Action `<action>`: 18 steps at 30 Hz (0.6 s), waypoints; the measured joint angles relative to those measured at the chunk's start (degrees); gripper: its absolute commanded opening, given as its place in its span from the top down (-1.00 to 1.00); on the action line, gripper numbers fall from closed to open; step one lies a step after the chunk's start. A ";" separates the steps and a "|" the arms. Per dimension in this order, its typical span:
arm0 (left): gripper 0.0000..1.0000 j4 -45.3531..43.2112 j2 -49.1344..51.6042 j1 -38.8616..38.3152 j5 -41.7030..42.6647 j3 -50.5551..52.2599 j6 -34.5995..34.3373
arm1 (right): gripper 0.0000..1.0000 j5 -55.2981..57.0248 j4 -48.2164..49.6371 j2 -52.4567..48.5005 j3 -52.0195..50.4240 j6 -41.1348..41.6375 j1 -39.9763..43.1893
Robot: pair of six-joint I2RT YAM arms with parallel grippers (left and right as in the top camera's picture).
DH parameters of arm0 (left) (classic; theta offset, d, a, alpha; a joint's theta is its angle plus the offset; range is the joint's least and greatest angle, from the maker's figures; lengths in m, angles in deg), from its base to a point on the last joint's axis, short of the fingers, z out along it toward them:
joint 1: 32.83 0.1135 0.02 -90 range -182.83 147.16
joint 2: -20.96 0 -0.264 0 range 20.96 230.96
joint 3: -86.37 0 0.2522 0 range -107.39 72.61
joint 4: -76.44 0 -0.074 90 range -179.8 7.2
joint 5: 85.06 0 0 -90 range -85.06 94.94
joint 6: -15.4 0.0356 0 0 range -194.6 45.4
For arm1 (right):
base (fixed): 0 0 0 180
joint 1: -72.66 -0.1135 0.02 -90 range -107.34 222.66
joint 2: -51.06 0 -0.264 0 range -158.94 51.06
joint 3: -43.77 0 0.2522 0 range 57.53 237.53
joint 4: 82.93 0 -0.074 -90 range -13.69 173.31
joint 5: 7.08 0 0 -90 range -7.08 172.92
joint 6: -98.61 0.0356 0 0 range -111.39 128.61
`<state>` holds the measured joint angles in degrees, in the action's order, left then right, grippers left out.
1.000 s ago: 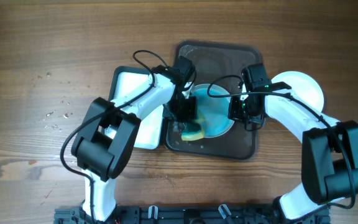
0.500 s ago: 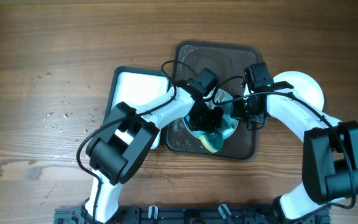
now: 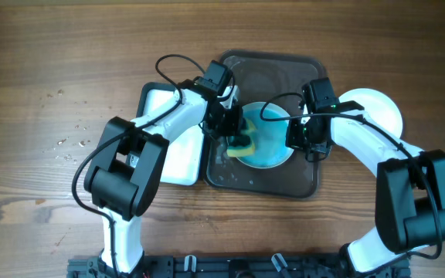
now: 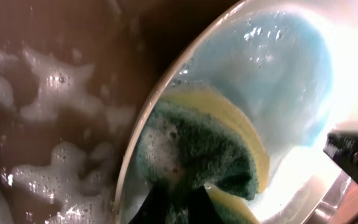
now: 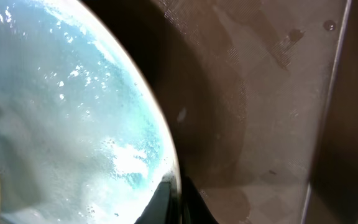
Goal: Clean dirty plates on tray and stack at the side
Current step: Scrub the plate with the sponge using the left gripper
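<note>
- Blue-smeared plate (image 3: 273, 147) lies in the tray (image 3: 269, 69), mid-worktop (image 3: 52, 62).
- Left jaws, closed on a soapy green-yellow sponge (image 3: 243, 149), press it onto the plate's left part.
- Right jaws pinch that plate's right rim.
- A white plate (image 3: 381, 108) sits right of the tray.

Dark tray (image 3: 269, 69) mid-table carries a blue-smeared plate (image 3: 275, 148); left gripper (image 3: 236, 133) holds a yellow-green sponge (image 3: 242, 149) against its left side, right gripper (image 3: 298, 137) at its right rim; clean white plate (image 3: 381, 112) on bare tabletop (image 3: 52, 62) right of tray, white tub (image 3: 164, 116) left.
</note>
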<state>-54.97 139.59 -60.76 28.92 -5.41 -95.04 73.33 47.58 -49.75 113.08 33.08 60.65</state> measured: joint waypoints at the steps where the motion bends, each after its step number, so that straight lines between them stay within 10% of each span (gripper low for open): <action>1: 0.92 -2.10 -0.02 -0.48 -0.81 0.11 0.04 | 0.91 0.07 0.02 0.00 0.02 0.07 0.00; 18: 0.92 -22.21 3.26 -11.47 -7.43 0.13 -13.16 | 0.91 0.46 -0.07 0.00 0.11 1.03 0.17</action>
<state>-77.18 142.85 -72.23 21.49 -5.28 -108.20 73.79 47.52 -49.75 113.19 34.11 60.82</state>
